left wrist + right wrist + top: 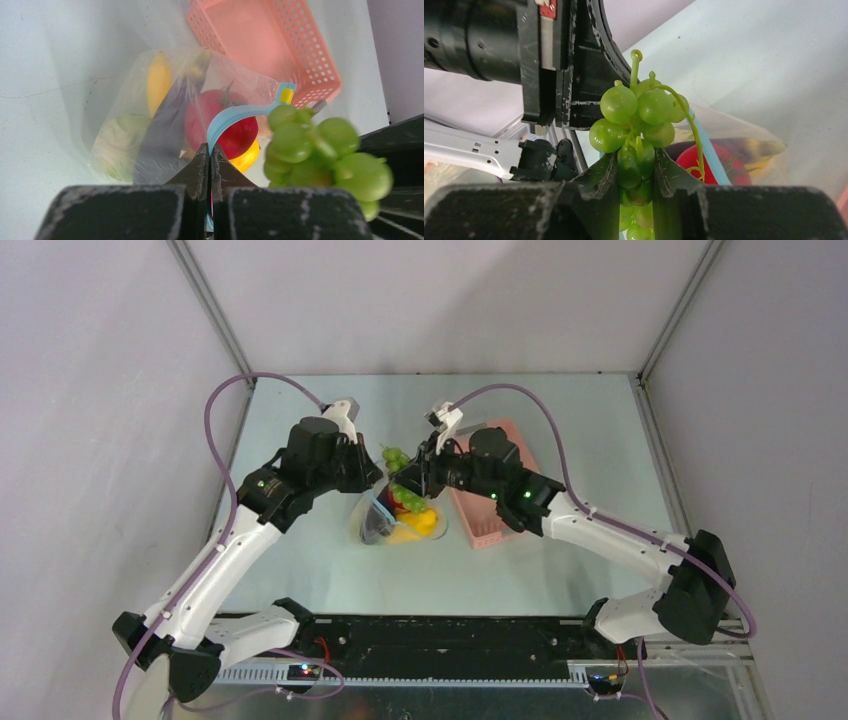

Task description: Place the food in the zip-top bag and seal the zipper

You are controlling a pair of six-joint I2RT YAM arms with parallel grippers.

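Observation:
The clear zip-top bag (125,100) lies on the table, its mouth lifted. My left gripper (210,150) is shut on the light blue zipper (235,114) at the mouth edge. Inside the bag are a red round fruit (242,137), a yellow banana (159,82), a pale green cabbage (117,145), a dark purple piece (165,135) and a yellow piece (246,159). My right gripper (636,165) is shut on the green grapes (639,110), which hang just above the bag's mouth (396,457), close beside the left fingers. From above, the bag (400,522) sits between both grippers.
The pink plastic basket (495,495) stands right of the bag, under my right arm, and looks empty in the left wrist view (270,40). The left arm's wrist (564,65) is very close to the grapes. Walls enclose the table on three sides.

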